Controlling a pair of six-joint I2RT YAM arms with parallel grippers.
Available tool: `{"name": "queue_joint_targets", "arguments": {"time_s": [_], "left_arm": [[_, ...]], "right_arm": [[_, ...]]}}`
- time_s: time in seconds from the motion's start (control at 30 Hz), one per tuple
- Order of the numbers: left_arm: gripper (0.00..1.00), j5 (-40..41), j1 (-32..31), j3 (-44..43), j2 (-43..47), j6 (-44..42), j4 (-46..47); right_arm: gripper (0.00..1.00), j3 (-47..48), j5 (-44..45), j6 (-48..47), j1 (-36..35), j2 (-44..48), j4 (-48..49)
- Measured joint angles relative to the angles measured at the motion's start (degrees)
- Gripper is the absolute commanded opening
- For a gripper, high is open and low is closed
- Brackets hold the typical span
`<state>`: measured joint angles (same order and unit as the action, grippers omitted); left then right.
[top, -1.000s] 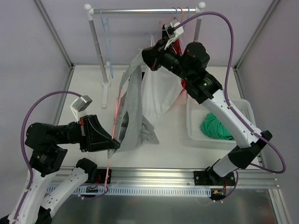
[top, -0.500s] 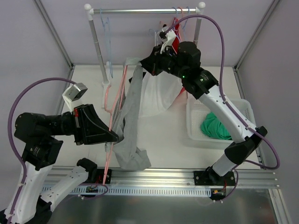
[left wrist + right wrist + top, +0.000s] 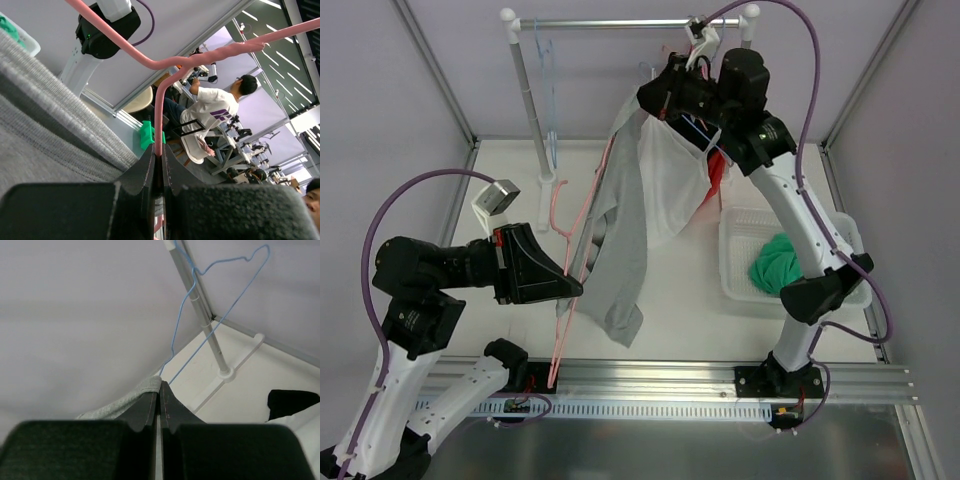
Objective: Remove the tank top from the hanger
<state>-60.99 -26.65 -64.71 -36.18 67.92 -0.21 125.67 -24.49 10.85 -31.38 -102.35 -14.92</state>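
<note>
Now | white table (image 3: 690, 300) | purple-grey walls (image 3: 380, 180) | left jaws clamp pink hanger (image 3: 159, 100) | right jaws pinch tank top (image 3: 620, 240)

Bright, even, soft-shadowed light; right end effector (image 3: 160, 387) blurry up close.

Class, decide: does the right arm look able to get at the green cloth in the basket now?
Probably not yet: the right arm is raised, jaws shut on the tank top. The green cloth lies uncovered in the basket, so only that grip hinders.
</note>
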Motion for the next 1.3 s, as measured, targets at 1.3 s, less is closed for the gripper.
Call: {"name": "queue_joint_targets", "arguments": {"time_s": [1.3], "left_arm": [[0.00, 14.60, 2.91, -24.44, -31.78, -24.65, -1.88]], "right_arm": [[0.00, -77.26, 6.32, -3.32, -14.16, 55.01, 1.09]]}}
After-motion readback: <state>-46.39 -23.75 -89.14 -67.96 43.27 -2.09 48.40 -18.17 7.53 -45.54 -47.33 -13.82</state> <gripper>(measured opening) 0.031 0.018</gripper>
